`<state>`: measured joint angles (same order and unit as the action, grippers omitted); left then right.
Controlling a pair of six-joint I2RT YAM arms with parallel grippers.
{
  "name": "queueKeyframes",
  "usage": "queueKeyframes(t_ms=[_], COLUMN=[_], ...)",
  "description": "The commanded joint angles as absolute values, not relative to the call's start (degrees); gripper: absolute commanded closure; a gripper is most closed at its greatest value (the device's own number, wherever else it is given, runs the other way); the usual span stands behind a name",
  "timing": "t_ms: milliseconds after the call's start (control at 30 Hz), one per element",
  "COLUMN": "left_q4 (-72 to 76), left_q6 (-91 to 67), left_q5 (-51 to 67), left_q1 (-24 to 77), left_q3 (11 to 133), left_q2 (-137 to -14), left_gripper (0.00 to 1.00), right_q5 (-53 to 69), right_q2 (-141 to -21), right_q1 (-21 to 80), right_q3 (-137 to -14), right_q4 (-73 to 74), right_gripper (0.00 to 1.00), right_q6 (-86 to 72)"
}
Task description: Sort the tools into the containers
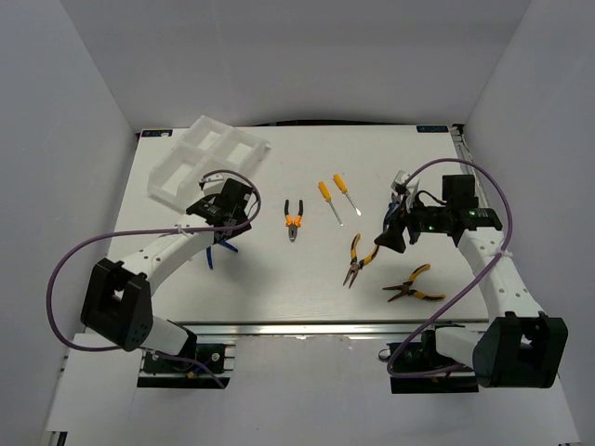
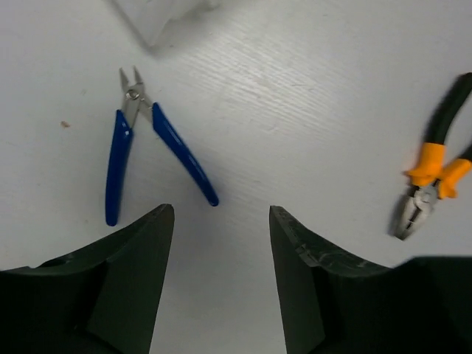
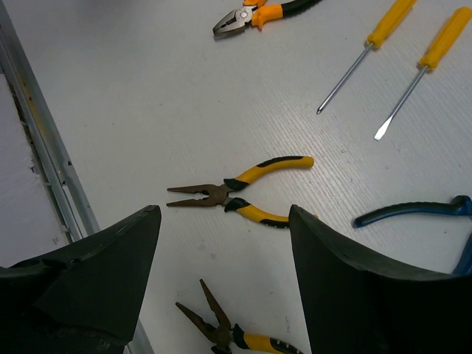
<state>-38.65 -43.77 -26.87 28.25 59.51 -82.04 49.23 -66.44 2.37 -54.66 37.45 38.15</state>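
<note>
Found two yellow-and-black-handled long-nose pliers (image 3: 236,193) lying nearest on the white table (image 1: 279,297), below the right gripper (image 3: 225,280), jaws spread, holding nothing. Saw blue-handled cutters (image 2: 118,158) splayed just beyond the left gripper (image 2: 221,273), likewise released. Farther off, noted orange-and-black pliers (image 1: 294,220), two yellow-handled screwdrivers (image 1: 323,190), perhaps another blue tool (image 3: 405,210). Farthest, spotted the white compartment tray (image 1: 209,158), tools all outside it.

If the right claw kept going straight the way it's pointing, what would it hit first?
Probably the bare table beyond the yellow pliers, which lie on the table centred between the right gripper's open jaws. Depth is hard to judge from this view.
</note>
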Motion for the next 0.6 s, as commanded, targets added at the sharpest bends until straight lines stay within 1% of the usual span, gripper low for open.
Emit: queueKeyframes(t_ms=[0, 200, 333, 567], left_q4=[-39.5, -32.1, -29.9, -30.2], left_q6=[-51.8, -54.1, -54.1, -56.1], left_q5=[-33.6, -33.3, -33.0, -31.5], left_q1=[28.2, 25.7, 23.9, 22.8], left_q3=[56.3, 54.6, 55.2, 55.2], left_q2=[-80.7, -85.3, -88.2, -92.7], left_gripper=[0.33, 0.33, 0.36, 0.42], right_q5=[50.2, 50.9, 51.5, 51.2], right_q2=[-67.3, -69.0, -69.6, -70.4], right_q1=[2.6, 2.7, 2.7, 2.7], right_q3=[-53.8, -53.4, -53.3, -54.3], right_q4=[34.6, 33.1, 31.9, 31.8], right_gripper=[0.23, 0.22, 0.22, 0.22], right_q6=[38.6, 38.6, 37.3, 36.8])
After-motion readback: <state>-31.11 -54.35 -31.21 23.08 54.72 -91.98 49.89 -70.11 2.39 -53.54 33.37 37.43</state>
